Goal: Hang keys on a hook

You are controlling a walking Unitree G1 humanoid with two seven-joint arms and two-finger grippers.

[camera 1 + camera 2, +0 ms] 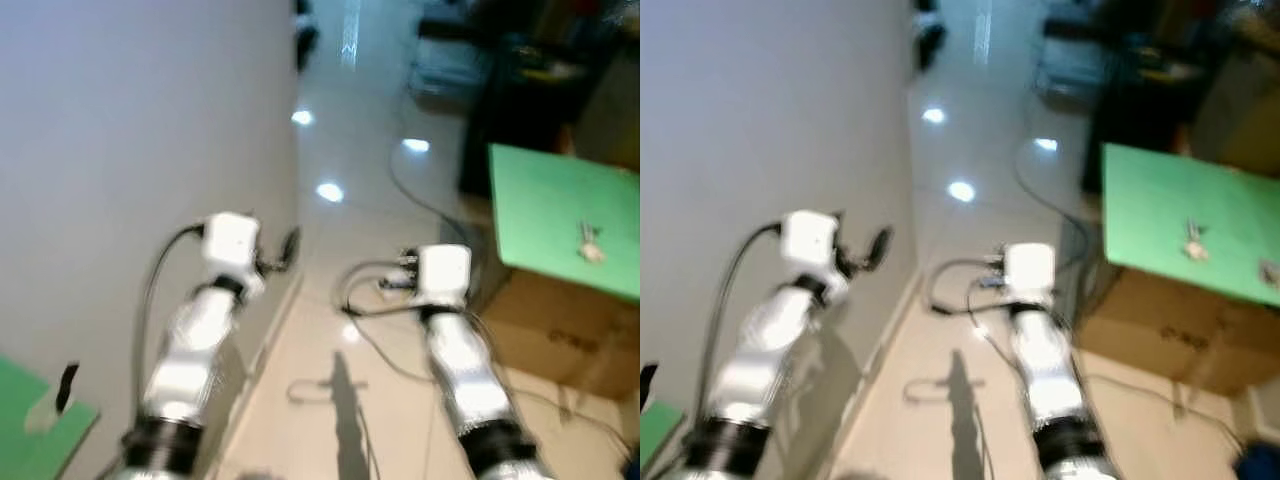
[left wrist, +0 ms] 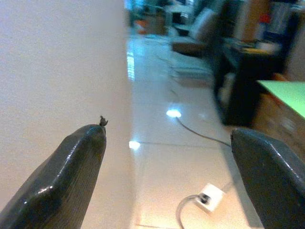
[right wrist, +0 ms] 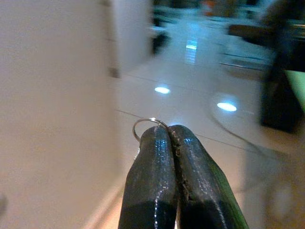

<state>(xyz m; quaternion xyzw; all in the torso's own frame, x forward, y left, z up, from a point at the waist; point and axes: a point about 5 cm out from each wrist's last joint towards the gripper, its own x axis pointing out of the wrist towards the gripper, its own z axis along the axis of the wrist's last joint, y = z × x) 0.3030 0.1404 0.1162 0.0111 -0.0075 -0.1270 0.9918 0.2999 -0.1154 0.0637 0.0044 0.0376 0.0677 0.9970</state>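
My right gripper (image 3: 169, 131) is shut on a thin silver key ring (image 3: 149, 119) that sticks out past its fingertips; any keys below it are hidden. In the eye views it is held out over the pale floor (image 1: 330, 330), beside the white wall (image 1: 120, 130). My left gripper (image 2: 167, 133) stands open with nothing between its fingers, close to that wall. A green board (image 1: 30, 430) at the lower left carries a small black hook-like piece (image 1: 66, 385). The views are blurred.
On the right, a second green board (image 1: 560, 215) lies on a cardboard box (image 1: 565, 325), with a small pale object (image 1: 590, 242) on it. Cables (image 1: 380, 340) trail across the floor. Dark furniture (image 1: 520, 90) stands further down the corridor.
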